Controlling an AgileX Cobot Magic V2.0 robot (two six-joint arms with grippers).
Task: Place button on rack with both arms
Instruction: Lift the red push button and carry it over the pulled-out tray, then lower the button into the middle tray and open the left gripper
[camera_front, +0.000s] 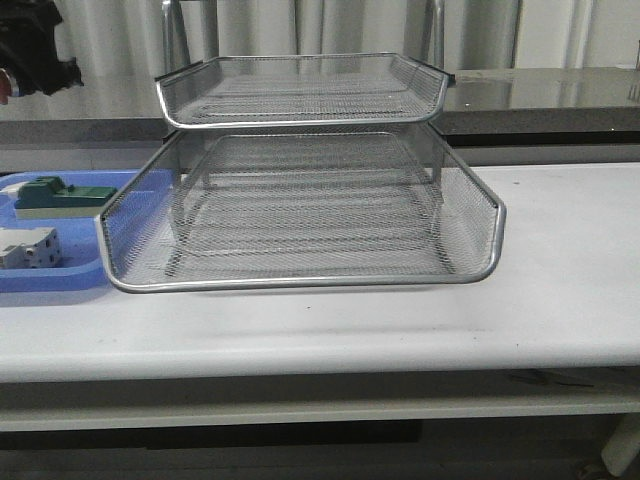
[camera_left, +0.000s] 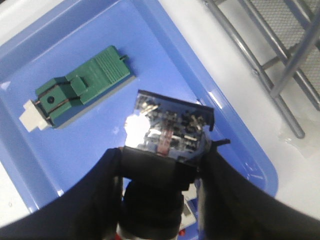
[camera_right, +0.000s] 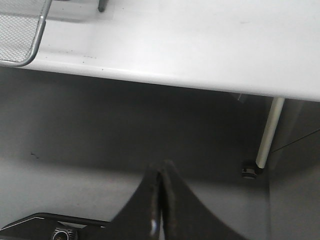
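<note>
The left pincer (camera_left: 162, 165) grips the button (camera_left: 170, 130) aloft over the blue tray (camera_left: 150, 45), beside the wire-mesh rack (camera_front: 300, 215) whose visible tiers hold nothing, while the right pincer (camera_right: 161, 200) hangs closed above the surface's height, placement undone.

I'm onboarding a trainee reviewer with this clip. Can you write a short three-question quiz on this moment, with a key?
1. True or false: the left gripper is shut on the button, held above the blue tray.
2. Which item lies in the blue tray beside the white terminal block? A) green block B) screwdriver C) red cup
3. Fill in: the right gripper is ____, its fingers pressed together above the height of the table.

Key:
1. True.
2. A.
3. Shut, holding nothing; the rack carries no button yet.
</note>
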